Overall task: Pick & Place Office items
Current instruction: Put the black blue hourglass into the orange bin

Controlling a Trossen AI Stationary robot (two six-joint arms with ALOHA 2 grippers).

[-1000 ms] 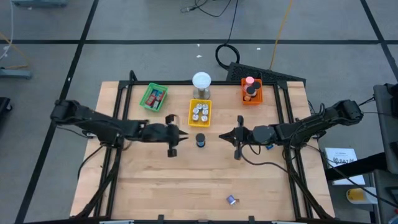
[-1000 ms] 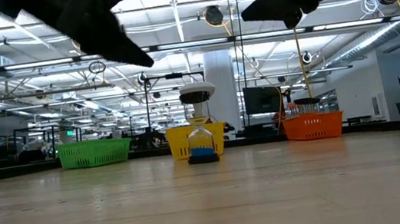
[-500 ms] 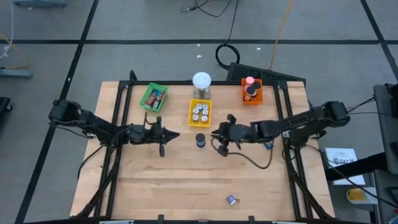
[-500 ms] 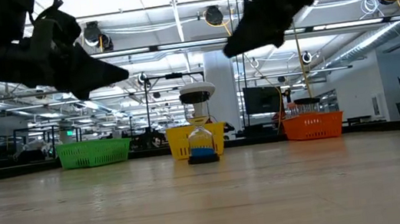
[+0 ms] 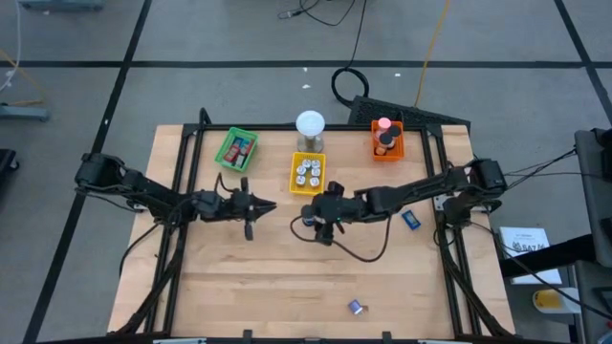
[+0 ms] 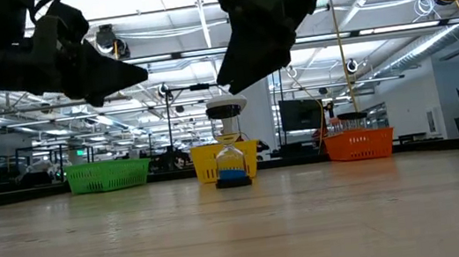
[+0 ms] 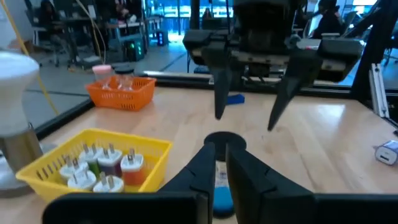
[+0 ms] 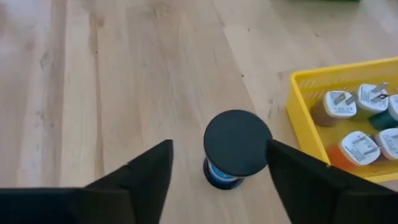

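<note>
The black-capped hourglass (image 8: 237, 149), blue at its base, stands upright on the wooden table (image 5: 287, 277) just below the yellow tray (image 5: 308, 174), centre of the high view; the right gripper (image 8: 217, 180) hangs over it, fingers spread wide to either side, touching nothing; the left gripper (image 5: 251, 207), left of centre, points toward the hourglass with fingers nearly together, seemingly empty; white plug adapters (image 8: 359, 144) fill the yellow tray.
</note>
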